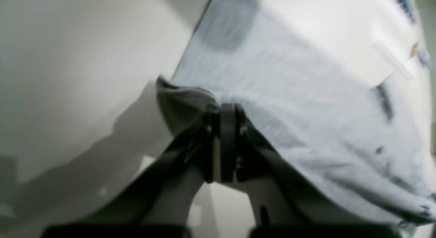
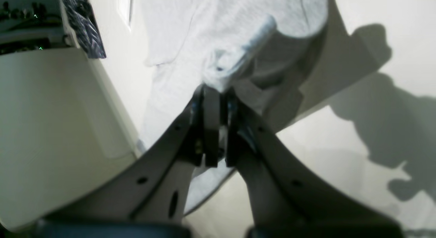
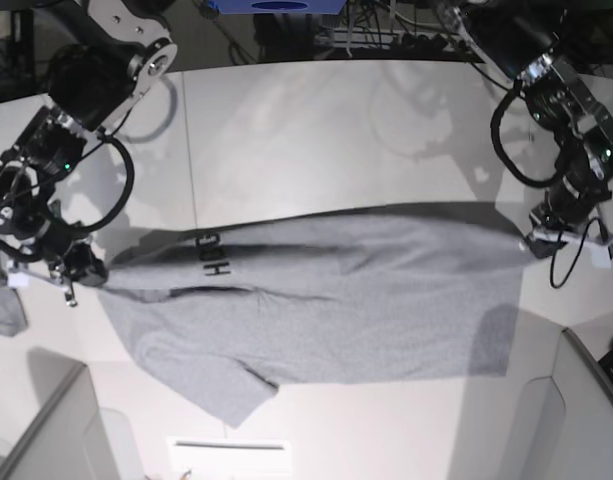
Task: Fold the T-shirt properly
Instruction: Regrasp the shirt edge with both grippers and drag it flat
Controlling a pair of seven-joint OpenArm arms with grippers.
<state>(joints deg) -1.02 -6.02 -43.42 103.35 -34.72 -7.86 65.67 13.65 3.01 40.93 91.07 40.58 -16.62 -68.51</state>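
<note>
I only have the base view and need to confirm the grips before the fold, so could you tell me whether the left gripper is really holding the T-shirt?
Observer: Yes. In the left wrist view the left gripper is shut on a bunched edge of the T-shirt.
Operator: Thank you. And the right one?
Observer: The right gripper is shut on a gathered fold of the shirt as well.
Operator: Does the fabric lie flat near that grip?
Observer: No, it rises off the table there and casts a shadow beneath.
</note>
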